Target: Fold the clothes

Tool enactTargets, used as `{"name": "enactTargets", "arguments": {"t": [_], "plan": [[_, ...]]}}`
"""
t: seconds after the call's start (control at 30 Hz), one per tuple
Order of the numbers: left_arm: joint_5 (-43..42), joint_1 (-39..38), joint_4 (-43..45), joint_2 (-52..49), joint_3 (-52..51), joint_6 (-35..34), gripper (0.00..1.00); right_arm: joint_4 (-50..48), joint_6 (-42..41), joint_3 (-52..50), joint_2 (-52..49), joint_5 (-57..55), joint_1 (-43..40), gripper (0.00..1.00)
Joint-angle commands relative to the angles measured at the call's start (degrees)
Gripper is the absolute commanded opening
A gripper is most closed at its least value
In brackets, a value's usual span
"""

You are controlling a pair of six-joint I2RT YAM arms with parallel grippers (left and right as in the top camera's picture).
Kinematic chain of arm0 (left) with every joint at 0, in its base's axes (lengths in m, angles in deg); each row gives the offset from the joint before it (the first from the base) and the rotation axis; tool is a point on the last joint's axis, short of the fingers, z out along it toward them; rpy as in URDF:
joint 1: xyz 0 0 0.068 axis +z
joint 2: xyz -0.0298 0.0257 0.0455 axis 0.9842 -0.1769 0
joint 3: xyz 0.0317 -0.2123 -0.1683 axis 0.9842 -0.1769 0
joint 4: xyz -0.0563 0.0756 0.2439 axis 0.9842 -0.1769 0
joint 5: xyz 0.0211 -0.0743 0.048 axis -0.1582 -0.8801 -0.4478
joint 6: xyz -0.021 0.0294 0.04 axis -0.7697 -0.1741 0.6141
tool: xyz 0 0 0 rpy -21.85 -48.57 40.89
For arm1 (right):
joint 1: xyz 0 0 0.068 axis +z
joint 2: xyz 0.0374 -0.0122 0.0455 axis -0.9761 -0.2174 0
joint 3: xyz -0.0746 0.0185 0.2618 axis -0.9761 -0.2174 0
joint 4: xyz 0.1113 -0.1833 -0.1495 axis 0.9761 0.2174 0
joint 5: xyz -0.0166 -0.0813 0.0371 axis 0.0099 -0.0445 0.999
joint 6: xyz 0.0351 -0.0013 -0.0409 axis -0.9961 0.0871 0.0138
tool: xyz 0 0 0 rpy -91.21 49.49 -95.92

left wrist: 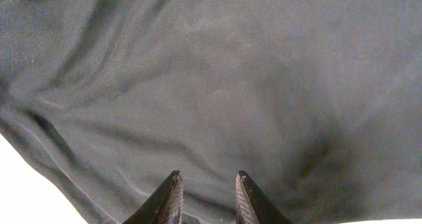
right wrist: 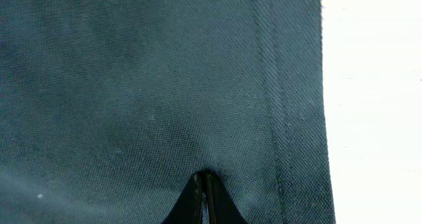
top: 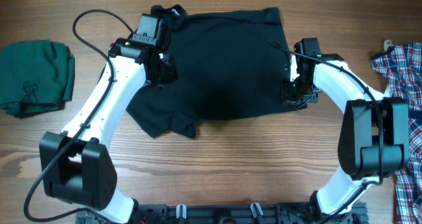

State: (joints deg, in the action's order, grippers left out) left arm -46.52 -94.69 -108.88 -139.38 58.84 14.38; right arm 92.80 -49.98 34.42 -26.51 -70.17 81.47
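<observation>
The clothes, a black shirt (top: 217, 59), lie spread across the far middle of the table, with a sleeve (top: 161, 122) sticking out at the near left. My left gripper (top: 167, 71) is over the shirt's left side. In the left wrist view its fingertips stand a little apart, so the gripper (left wrist: 208, 178) is open well above rumpled black fabric (left wrist: 211, 85). My right gripper (top: 293, 96) is at the shirt's right edge. In the right wrist view it (right wrist: 203, 176) is shut, its tips pinched into the fabric (right wrist: 132, 72) beside the stitched hem (right wrist: 283, 85).
A dark green folded garment (top: 36, 76) lies at the far left of the wooden table (top: 250, 165). A red-white-blue plaid shirt (top: 405, 66) hangs along the right edge. Both white arms reach in from the near side.
</observation>
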Motion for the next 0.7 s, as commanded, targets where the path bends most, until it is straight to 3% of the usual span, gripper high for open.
{"name": "enactTargets", "arguments": {"t": [0.0, 0.1, 0.23, 0.43, 0.6, 0.63, 0.67], "plan": [[0.87, 0.52, 0.17, -0.57, -0.07, -0.31, 0.27, -1.36, -2.36, -4.72, -0.87, -6.19, -0.15, 0.04], [0.87, 0.52, 0.15, -0.57, -0.07, -0.07, 0.27, 2.14, -10.64, -6.88, -0.87, -15.21, -1.16, 0.04], [0.87, 0.52, 0.15, -0.55, -0.07, -0.07, 0.27, 8.83, -16.79, -6.97, -0.87, -15.34, -5.75, 0.04], [0.87, 0.52, 0.61, -0.57, -0.07, -0.04, 0.27, 9.99, -17.20, -5.81, 0.42, -13.14, -7.26, 0.04], [0.85, 0.52, 6.58, -0.55, -0.07, 0.13, 0.28, 9.75, -11.67, 6.73, 6.45, -5.95, -7.26, 0.06], [0.85, 0.52, 8.00, -0.55, -0.07, 0.13, 0.34, 9.38, -9.22, 9.31, 6.64, -4.09, -7.26, 0.08], [0.85, 0.52, 9.51, -0.55, -0.07, 0.11, 0.52, 8.13, -6.99, 11.02, 6.64, -1.90, -7.21, 0.10]]}}
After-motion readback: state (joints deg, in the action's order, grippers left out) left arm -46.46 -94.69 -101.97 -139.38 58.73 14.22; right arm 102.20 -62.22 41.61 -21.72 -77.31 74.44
